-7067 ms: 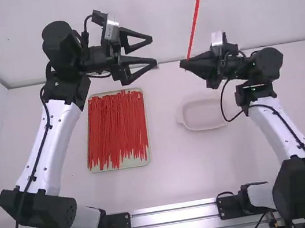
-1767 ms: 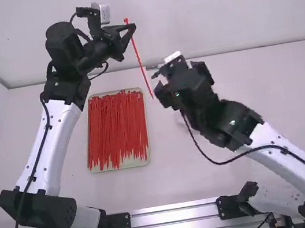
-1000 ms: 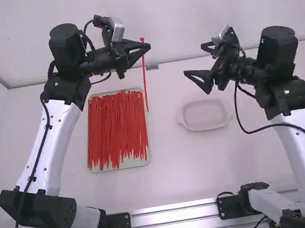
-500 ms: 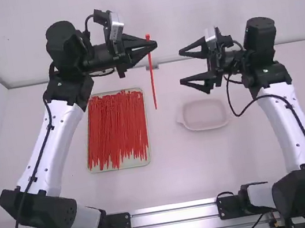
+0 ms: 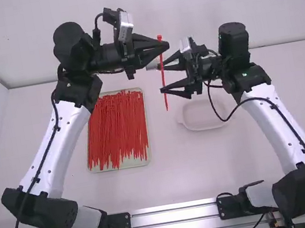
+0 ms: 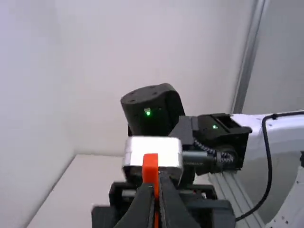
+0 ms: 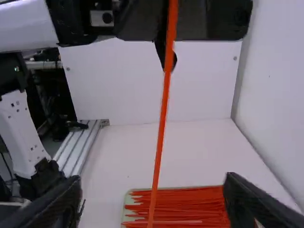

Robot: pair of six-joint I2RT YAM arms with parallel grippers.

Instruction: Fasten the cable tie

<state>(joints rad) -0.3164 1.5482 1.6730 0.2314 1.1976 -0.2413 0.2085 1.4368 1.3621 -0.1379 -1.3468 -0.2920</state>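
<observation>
Well above the table's far side, the left gripper [image 5: 161,46] is pinched tight on a single red plastic cable tie [image 5: 165,100], gripping it just under its square head. The strap hangs almost straight down from there, and its free tip ends in the air just off the far right corner of a flat beige rectangular tray [image 5: 120,167]. In the left wrist view the two black fingers [image 6: 142,206] meet on the red strap [image 6: 150,167] with no gap between them.

The right gripper [image 5: 163,77] is held level, to the right of that same tray corner, with its jaws spread wide. The hanging strap passes through the gap between them without touching either finger. In the right wrist view the strap [image 7: 163,118] runs down midway between the two fingers [image 7: 45,206], which stand far apart.

The tray lies on the white table [image 5: 179,168] and carries a thick heap of loose red cable ties [image 5: 117,128]. To the right of the tray, well apart from it, sits a shallow white plastic dish [image 5: 204,127]
</observation>
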